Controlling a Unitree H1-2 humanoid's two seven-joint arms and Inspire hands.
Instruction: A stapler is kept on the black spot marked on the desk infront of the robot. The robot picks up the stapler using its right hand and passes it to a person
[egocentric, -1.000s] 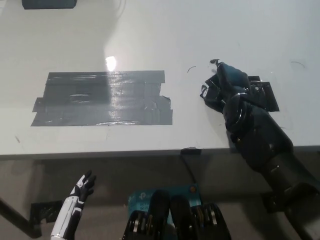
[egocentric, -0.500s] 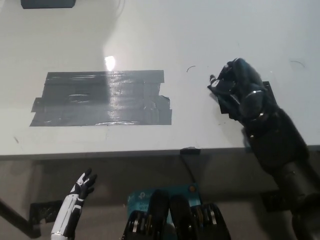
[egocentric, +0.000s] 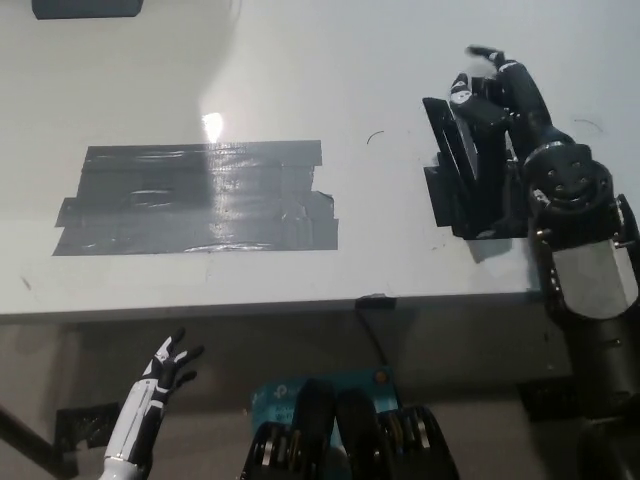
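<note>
The black stapler (egocentric: 462, 175) is on the right side of the white desk (egocentric: 300, 70), tilted, its lower end close to the desk top. My black right hand (egocentric: 505, 105) is wrapped around its far end and is shut on it. The black spot on the desk is partly hidden under the stapler and my hand. Below the desk's front edge at lower left, my white left hand (egocentric: 165, 372) hangs with its fingers spread, holding nothing.
A wide patch of grey tape (egocentric: 195, 200) covers the desk's left middle. A dark object (egocentric: 85, 8) sits at the far left edge. A small black clip (egocentric: 375, 301) sits on the desk's front edge, with a blue box (egocentric: 290, 392) below it.
My right hand has moved away from me and up, and turned. The stapler, covered by the hand before, now shows in its grasp. The picture has shifted slightly.
</note>
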